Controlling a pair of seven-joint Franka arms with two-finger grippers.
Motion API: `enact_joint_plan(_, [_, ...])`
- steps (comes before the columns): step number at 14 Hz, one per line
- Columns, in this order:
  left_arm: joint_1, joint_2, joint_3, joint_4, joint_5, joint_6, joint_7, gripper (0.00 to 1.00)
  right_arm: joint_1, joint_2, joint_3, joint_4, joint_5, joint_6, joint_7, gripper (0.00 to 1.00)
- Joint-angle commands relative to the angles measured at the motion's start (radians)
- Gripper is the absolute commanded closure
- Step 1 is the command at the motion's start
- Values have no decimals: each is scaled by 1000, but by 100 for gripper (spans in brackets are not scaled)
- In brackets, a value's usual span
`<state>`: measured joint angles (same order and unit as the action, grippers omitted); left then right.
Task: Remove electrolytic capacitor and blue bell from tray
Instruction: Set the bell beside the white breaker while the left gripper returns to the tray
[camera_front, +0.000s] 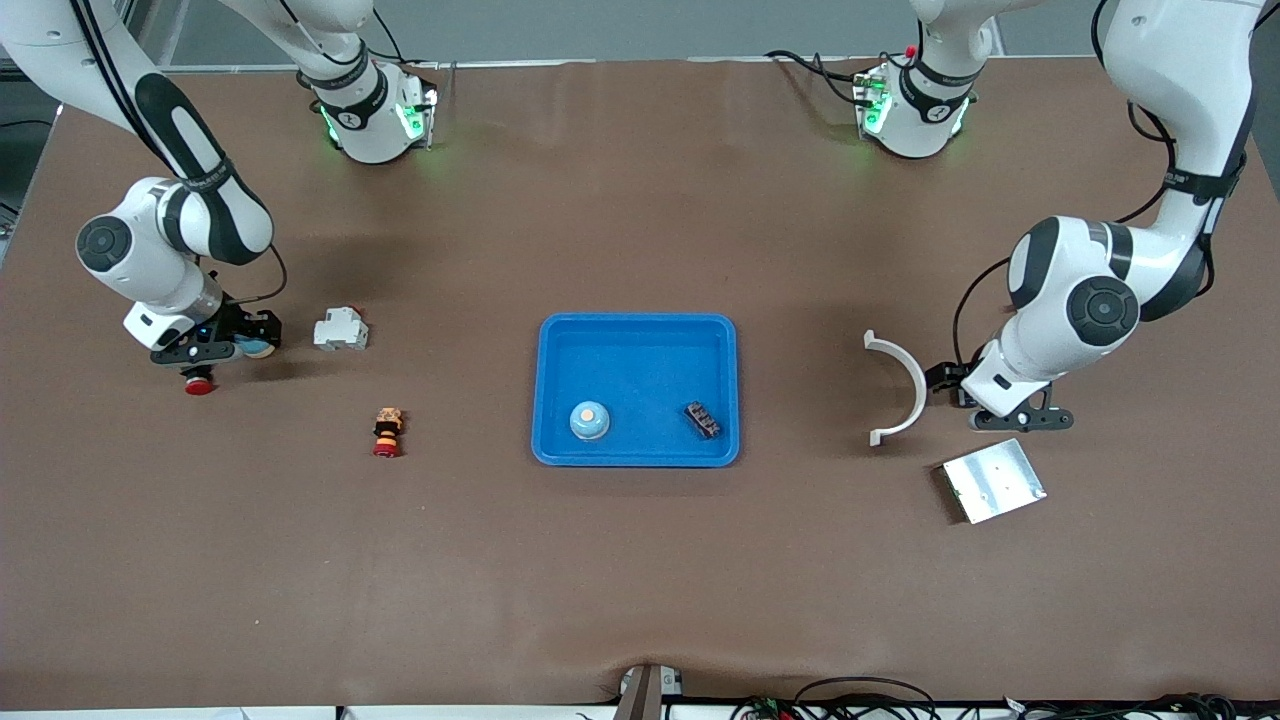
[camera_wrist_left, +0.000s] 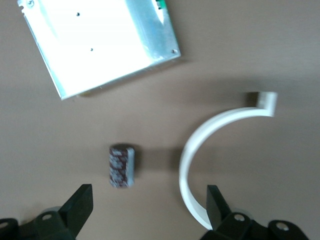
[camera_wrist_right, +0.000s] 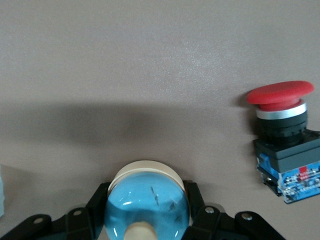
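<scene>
My right gripper hangs over the table near the right arm's end, shut on a blue dome bell with a cream base. In the right wrist view the bell fills the space between the black fingers. My left gripper hangs high over the left arm's end, open. In its wrist view a small dark cylindrical capacitor lies on its side on the brown table, just ahead of the open left gripper and apart from both fingers. The hand hides the capacitor in the front view.
A blue tray mid-table holds a second blue bell and a dark block. A white curved bracket and metal plate flank the left gripper. A red button, white breaker and another button lie near the right gripper.
</scene>
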<state>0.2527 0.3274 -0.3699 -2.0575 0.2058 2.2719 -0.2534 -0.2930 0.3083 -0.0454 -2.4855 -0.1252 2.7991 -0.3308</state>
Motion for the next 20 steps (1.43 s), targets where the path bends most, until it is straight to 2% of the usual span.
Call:
enact_joint_plan(1, [8, -34, -53, 60, -49, -116, -79, 0, -25, 6, 16, -1, -22, 14, 10, 100])
enact_joint_plan(4, [3, -27, -122, 135, -57, -184, -283, 0, -28, 15, 16, 2, -16, 14, 13, 100])
enact_joint_plan(5, [-1, -19, -141, 158, -57, -196, -346, 0, -28, 18, 16, 5, -16, 14, 13, 47])
enact_joint_plan(6, [-4, -16, -158, 175, -63, -198, -406, 0, -28, 20, 16, 7, -16, 14, 13, 0])
enact_joint_plan(10, [-49, 27, -192, 267, -140, -198, -643, 0, -20, 17, 18, 23, -16, 0, 6, 0])
enact_joint_plan(13, [-121, 109, -192, 377, -157, -198, -817, 0, -15, -12, 21, 33, -16, -32, 1, 0])
enact_joint_plan(15, [-185, 186, -190, 466, -143, -196, -947, 0, 4, -50, 24, 69, -16, -140, 7, 0])
enact_joint_plan(20, [-285, 318, -182, 591, -141, -158, -1119, 0, 98, -164, 24, 204, -16, -467, 59, 0])
